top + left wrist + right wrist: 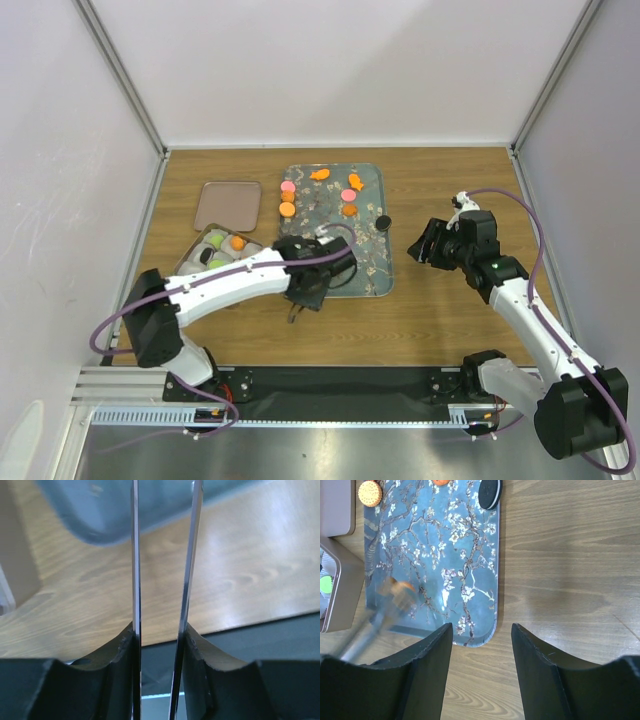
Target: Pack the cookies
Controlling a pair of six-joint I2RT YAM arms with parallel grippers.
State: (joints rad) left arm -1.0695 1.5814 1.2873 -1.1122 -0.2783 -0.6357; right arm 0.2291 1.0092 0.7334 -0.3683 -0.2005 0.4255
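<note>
Noted the left gripper [395,592] smeared to a blur in the right wrist view, with an orange piece [406,586] at its tip; unable to confirm a grip. Found its fingers [135,580] cut off at the tips by the picture's top edge, with the tray [100,515] out of focus behind.

From above, observed the arm covering the tray's portion toward the near edge of the tabletop and part of the tin [184,260]. Could make out the round shapes of the coloured pieces [237,242] inside. Recorded a black cookie [490,492] clipped by the top edge.
</note>
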